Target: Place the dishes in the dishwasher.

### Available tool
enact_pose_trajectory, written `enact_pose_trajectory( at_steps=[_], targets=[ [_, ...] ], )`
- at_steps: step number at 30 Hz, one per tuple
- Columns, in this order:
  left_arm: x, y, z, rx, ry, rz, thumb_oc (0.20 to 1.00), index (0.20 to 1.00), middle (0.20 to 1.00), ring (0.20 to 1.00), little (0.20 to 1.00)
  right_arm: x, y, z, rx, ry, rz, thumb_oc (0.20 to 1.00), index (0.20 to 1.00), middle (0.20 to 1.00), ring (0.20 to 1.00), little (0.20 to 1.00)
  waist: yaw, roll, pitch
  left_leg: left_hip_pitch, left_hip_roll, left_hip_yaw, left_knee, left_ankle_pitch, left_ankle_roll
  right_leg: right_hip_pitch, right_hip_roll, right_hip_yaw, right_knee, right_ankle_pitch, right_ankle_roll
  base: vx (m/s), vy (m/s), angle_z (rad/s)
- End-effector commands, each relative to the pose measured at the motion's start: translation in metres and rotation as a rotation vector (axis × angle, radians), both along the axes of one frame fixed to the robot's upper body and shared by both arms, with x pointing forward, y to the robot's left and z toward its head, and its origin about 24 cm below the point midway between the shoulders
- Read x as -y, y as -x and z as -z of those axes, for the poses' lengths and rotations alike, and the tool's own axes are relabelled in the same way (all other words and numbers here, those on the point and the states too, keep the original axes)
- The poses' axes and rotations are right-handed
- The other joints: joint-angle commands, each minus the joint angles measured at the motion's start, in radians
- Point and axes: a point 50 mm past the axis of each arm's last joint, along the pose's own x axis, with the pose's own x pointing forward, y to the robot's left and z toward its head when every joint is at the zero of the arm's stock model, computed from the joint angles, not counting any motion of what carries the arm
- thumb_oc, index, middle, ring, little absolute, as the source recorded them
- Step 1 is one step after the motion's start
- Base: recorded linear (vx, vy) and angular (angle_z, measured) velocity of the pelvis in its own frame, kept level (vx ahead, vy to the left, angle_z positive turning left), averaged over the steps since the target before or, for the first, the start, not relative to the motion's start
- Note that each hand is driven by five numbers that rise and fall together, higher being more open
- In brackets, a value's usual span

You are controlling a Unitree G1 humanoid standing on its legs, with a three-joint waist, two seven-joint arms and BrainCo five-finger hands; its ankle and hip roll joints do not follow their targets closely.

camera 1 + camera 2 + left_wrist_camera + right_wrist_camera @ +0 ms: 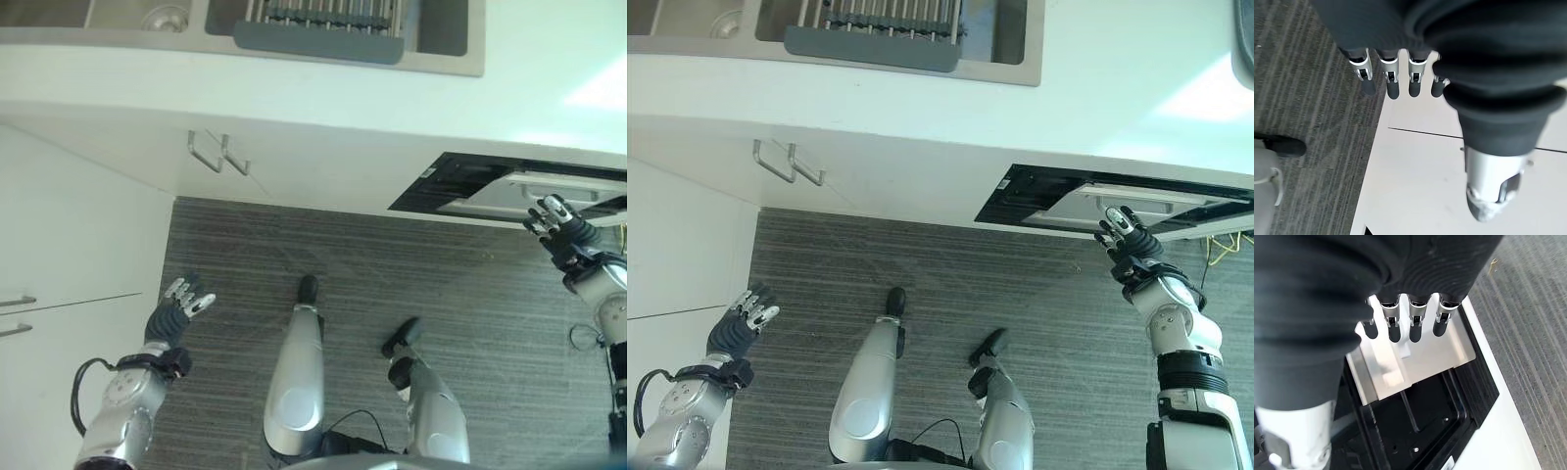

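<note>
Robot reaches toward the open dishwasher (1087, 201) under a white counter (313, 108)

Grey striped floor (392, 294) below; a sink (431, 34) with a dark drying rack (323, 24) sits above white cabinets (59, 255). The right hand (1127, 240), fingers straight and empty, hovers at the dishwasher's silver panel (1415, 357); the left hand (174, 311) hangs relaxed, empty, beside the cabinets
</note>
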Motion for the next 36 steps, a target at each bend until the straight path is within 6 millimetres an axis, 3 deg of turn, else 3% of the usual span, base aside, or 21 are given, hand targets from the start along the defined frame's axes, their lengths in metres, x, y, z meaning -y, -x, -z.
enact_pose_trajectory(
  at_steps=[1,2,3,6,10,14,16,19,21,24,26,28,30,32,34,36],
  targets=[
    [-0.008,0.013,-0.005,0.008,-0.078,-0.028,1.0,1.0,1.0,1.0,1.0,0.004,-0.007,-0.03,0.122,0.103,0.044,1.0,1.0,1.0,1.0,1.0,0.004,-0.019,-0.049,0.001,0.006,0.029,-0.014,-0.006,-0.035,0.185,-0.046,0.098,0.022,-0.148,0.087,-0.09,-0.024,-0.11],
    [-0.007,0.012,-0.006,0.011,-0.08,-0.028,1.0,1.0,1.0,1.0,1.0,0.0,-0.006,-0.025,0.115,0.103,0.035,1.0,1.0,1.0,1.0,1.0,0.0,-0.023,-0.05,-0.004,0.004,0.038,-0.023,0.019,-0.026,0.182,-0.046,0.091,0.012,-0.129,0.081,-0.1,-0.095,-0.14],
    [-0.004,0.011,-0.006,0.017,-0.085,-0.03,1.0,1.0,1.0,1.0,1.0,-0.016,-0.002,-0.002,0.077,0.099,-0.003,1.0,1.0,1.0,1.0,1.0,-0.014,-0.038,-0.062,0.018,0.011,0.046,-0.054,0.026,-0.03,0.206,-0.03,0.1,-0.018,-0.126,0.082,-0.09,-0.099,-0.14],
    [0.0,0.01,-0.005,0.017,-0.084,-0.026,1.0,1.0,1.0,1.0,1.0,-0.027,0.003,0.018,0.025,0.117,-0.023,1.0,1.0,1.0,1.0,1.0,-0.022,-0.046,-0.072,0.039,0.019,0.046,-0.076,0.035,-0.037,0.227,-0.017,0.105,-0.035,-0.127,0.084,-0.02,-0.111,-0.1],
    [0.012,0.019,0.015,-0.034,-0.059,-0.008,1.0,1.0,1.0,1.0,1.0,-0.041,0.018,0.061,-0.092,0.127,-0.081,1.0,1.0,1.0,1.0,1.0,-0.029,-0.051,-0.099,0.078,0.042,0.039,-0.124,0.069,-0.052,0.262,0.01,0.111,-0.042,-0.145,0.078,-0.01,-0.084,-0.05],
    [0.0,0.025,0.041,-0.142,0.035,-0.044,1.0,1.0,1.0,1.0,1.0,-0.057,0.035,0.105,-0.27,0.208,-0.235,1.0,1.0,1.0,1.0,1.0,-0.061,-0.019,-0.148,0.151,0.084,0.035,-0.209,0.136,-0.082,0.273,0.026,0.133,-0.027,-0.169,0.052,0.07,0.138,-0.15],
    [0.005,0.041,0.071,-0.251,0.085,-0.046,1.0,1.0,1.0,1.0,1.0,-0.066,0.06,0.143,-0.42,0.341,-0.286,1.0,1.0,1.0,1.0,1.0,-0.085,-0.004,-0.199,0.22,0.113,0.072,-0.304,0.188,-0.094,0.288,0.034,0.131,-0.043,-0.163,0.043,0.15,0.311,-0.1],
    [0.024,0.043,0.097,-0.366,0.117,0.035,1.0,1.0,1.0,1.0,1.0,-0.06,0.091,0.177,-0.569,0.314,-0.25,1.0,1.0,1.0,1.0,1.0,-0.128,0.007,-0.243,0.275,0.105,0.219,-0.325,0.176,-0.102,0.333,0.009,0.072,-0.067,-0.158,0.064,0.16,0.278,0.36],
    [0.042,0.044,0.119,-0.483,0.149,0.084,1.0,1.0,1.0,1.0,1.0,-0.054,0.119,0.207,-0.706,0.25,-0.211,1.0,1.0,1.0,1.0,1.0,-0.132,0.003,-0.276,0.309,0.056,0.19,-0.314,0.138,-0.081,0.367,-0.021,0.08,-0.095,-0.132,0.088,0.2,0.435,0.87],
    [0.056,0.051,0.141,-0.619,0.176,0.129,1.0,1.0,1.0,1.0,1.0,-0.056,0.153,0.234,-0.847,0.151,-0.181,1.0,1.0,1.0,1.0,1.0,-0.148,-0.003,-0.325,0.383,0.008,0.206,-0.378,0.13,-0.038,0.385,-0.057,0.088,-0.099,-0.083,0.122,0.19,0.409,0.28],
    [0.056,0.055,0.148,-0.682,0.17,0.11,1.0,1.0,1.0,1.0,1.0,-0.06,0.172,0.245,-0.923,0.108,-0.184,1.0,1.0,1.0,1.0,1.0,-0.17,-0.018,-0.345,0.45,-0.043,0.206,-0.421,0.097,0.0,0.365,-0.094,0.119,-0.054,-0.005,0.148,0.24,0.353,0.2],
    [0.05,0.06,0.15,-0.713,0.187,0.078,1.0,1.0,1.0,1.0,1.0,-0.064,0.181,0.25,-0.961,0.092,-0.217,1.0,1.0,1.0,1.0,1.0,-0.188,-0.019,-0.354,0.488,-0.062,0.204,-0.436,0.073,0.025,0.338,-0.103,0.155,0.018,0.023,0.155,0.22,0.263,0.04],
    [0.046,0.059,0.151,-0.732,0.2,0.04,1.0,1.0,1.0,1.0,1.0,-0.073,0.19,0.256,-0.994,0.072,-0.242,1.0,1.0,1.0,1.0,1.0,-0.227,-0.014,-0.374,0.521,-0.081,0.172,-0.455,0.046,0.05,0.3,-0.049,0.235,0.01,0.012,0.143,0.24,0.162,-0.03],
    [0.045,0.06,0.152,-0.739,0.199,0.035,1.0,1.0,1.0,1.0,1.0,-0.075,0.194,0.257,-0.997,0.061,-0.245,1.0,1.0,1.0,1.0,1.0,-0.243,-0.017,-0.381,0.521,-0.084,0.158,-0.455,0.039,0.052,0.29,-0.017,0.266,-0.026,-0.003,0.135,0.11,-0.025,0.4],
    [0.045,0.066,0.156,-0.78,0.203,0.044,1.0,1.0,1.0,1.0,1.0,-0.077,0.206,0.261,-1.014,0.038,-0.243,1.0,1.0,1.0,1.0,1.0,-0.286,-0.027,-0.397,0.529,-0.099,0.125,-0.455,0.02,0.06,0.276,0.055,0.365,-0.115,-0.028,0.12,0.13,-0.134,0.57],
    [0.047,0.076,0.161,-0.814,0.223,0.032,1.0,1.0,1.0,1.0,1.0,-0.076,0.213,0.262,-1.047,0.023,-0.242,1.0,1.0,1.0,1.0,1.0,-0.298,-0.029,-0.409,0.54,-0.104,0.121,-0.455,0.01,0.061,0.287,0.077,0.385,-0.143,-0.031,0.108,0.09,-0.129,0.68]
  ],
)
